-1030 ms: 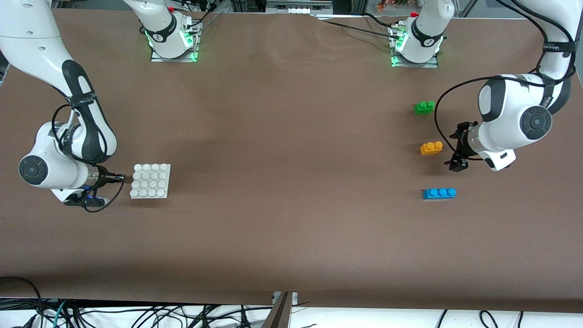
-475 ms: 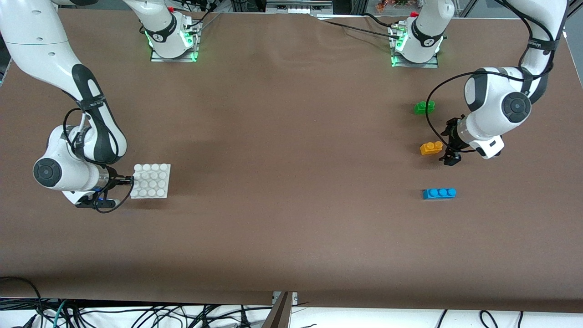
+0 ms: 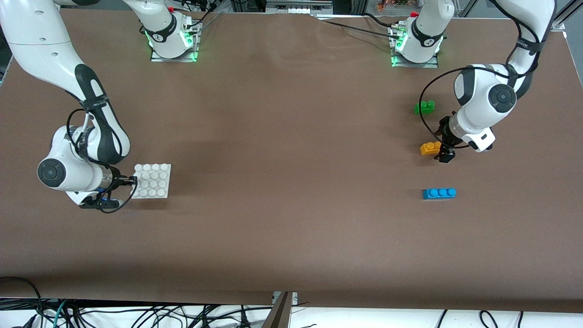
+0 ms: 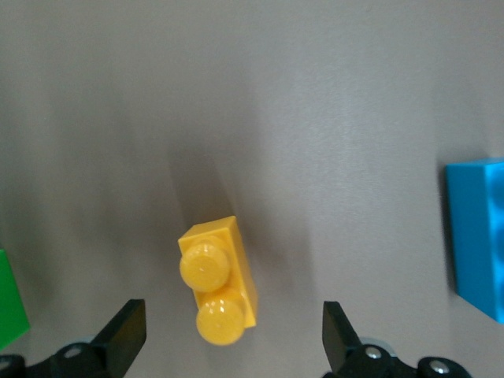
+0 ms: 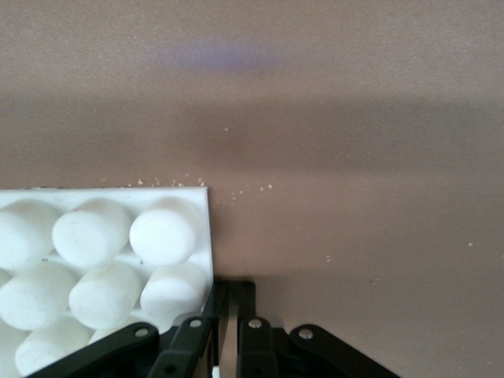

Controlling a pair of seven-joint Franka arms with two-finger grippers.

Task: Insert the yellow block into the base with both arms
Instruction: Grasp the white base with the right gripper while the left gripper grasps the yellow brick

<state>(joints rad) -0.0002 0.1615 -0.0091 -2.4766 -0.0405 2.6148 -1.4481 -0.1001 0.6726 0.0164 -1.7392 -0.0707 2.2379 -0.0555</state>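
I've got the left gripper (image 3: 444, 146) still raised at the left arm's end of the desk (image 3: 291, 182), above the yellow block (image 3: 430, 148). Left wrist cam shows its fingers (image 4: 126, 335) spread wide w/ the yellow block (image 4: 216, 280) partly between them, studs up, turned a bit askew to the finger line. No contact that I can see; gaps show on both sides of the block. Block sits flat on the desk, not lifted.

Same end of the desk: green brick (image 3: 424, 107) farther from the front cam than the yellow one, blue brick (image 3: 439, 193) nearer to it. Both well apart from the yellow block; edges of each show in the left wrist cam, green (image 4: 11, 311) and blue (image 4: 477, 236).

Right gripper (image 3: 132, 180) is at the right arm's end of the desk, down at desk level against the edge of the base (image 3: 152, 180). Right wrist cam: fingers (image 5: 236, 315) drawn close together at the side edge of the base (image 5: 102, 260); prob. pinching its edge, but the contact is hidden under the finger mounts, so I can't confirm a grip. Base lies flat, studs up, far from the yellow block, approx. half the desk width between them.
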